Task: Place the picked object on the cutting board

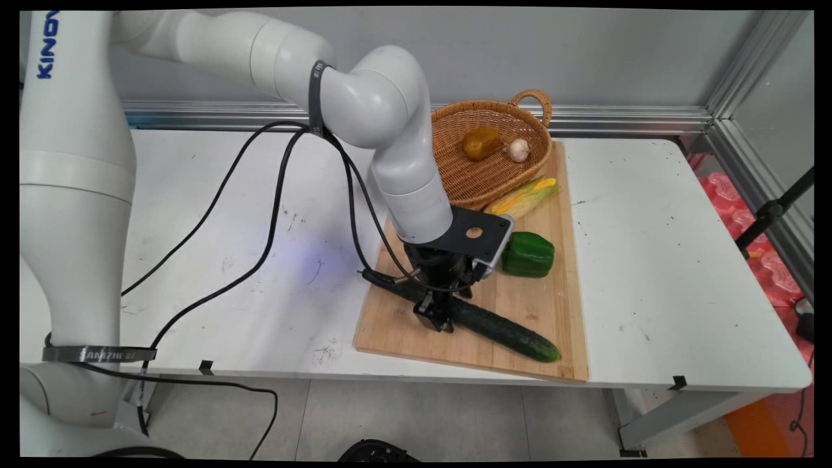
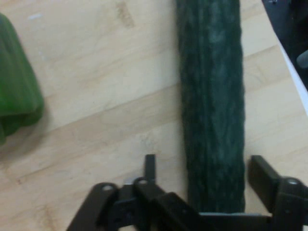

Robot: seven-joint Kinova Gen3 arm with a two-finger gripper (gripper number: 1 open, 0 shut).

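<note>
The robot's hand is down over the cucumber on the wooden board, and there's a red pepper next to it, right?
Almost. The gripper is down over the cucumber on the wooden board, but the pepper beside it is green, not red. The main view shows this.

Light: was even and bright, shadows soft beneath the arm.
Focus: hand view was slightly blurred; main view's edges curved.
</note>
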